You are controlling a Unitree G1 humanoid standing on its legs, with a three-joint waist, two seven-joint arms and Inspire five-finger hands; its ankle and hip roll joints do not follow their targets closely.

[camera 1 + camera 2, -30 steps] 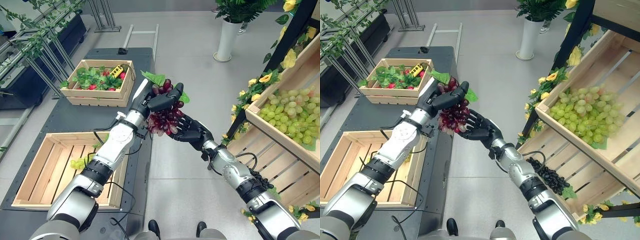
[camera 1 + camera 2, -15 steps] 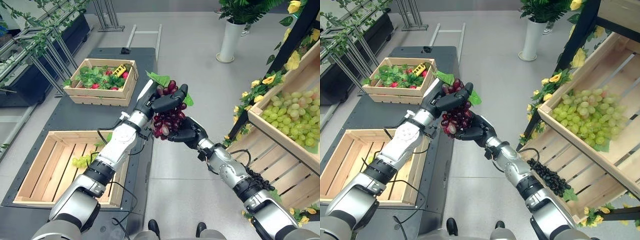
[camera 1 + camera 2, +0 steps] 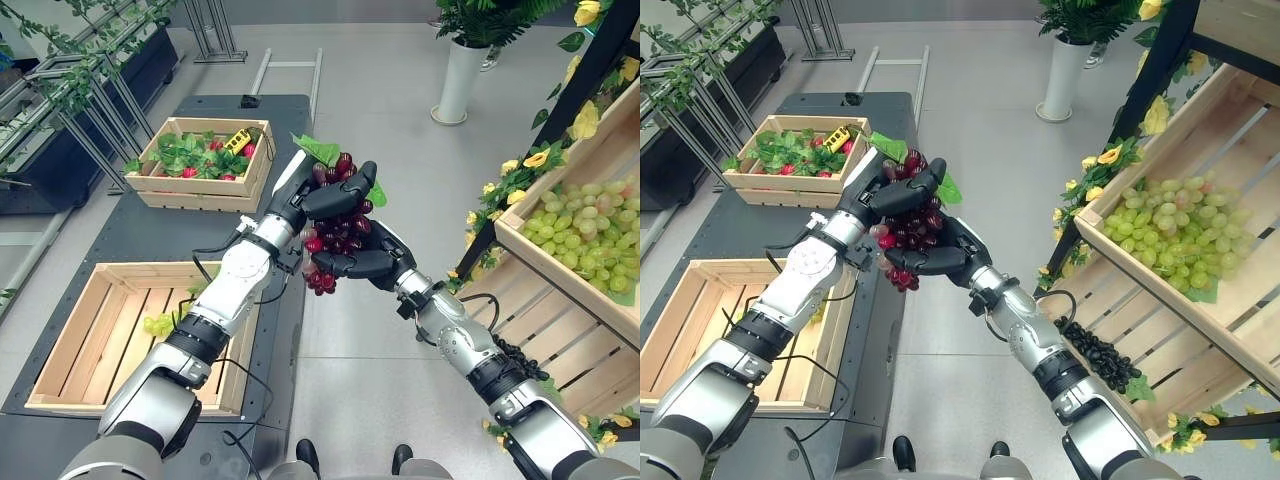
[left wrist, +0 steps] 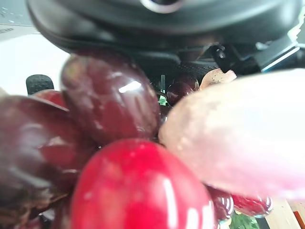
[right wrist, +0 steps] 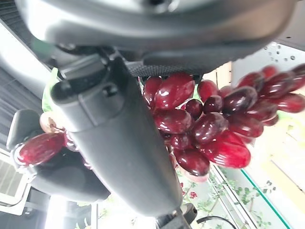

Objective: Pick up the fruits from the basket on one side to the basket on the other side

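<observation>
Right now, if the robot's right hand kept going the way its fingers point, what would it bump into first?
Probably the left hand. The right hand curls under the red grape bunch, fingers pointing toward the left arm, so past the grapes the left hand holds, that hand and wrist come next. Depth is hard to judge.

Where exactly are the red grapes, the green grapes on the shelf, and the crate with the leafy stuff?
red grapes [image 3: 335,235], left eye view, middle of the bunch.
green grapes [image 3: 590,228], left eye view, middle of the pile.
leafy crate [image 3: 200,189], left eye view, front wall.
</observation>
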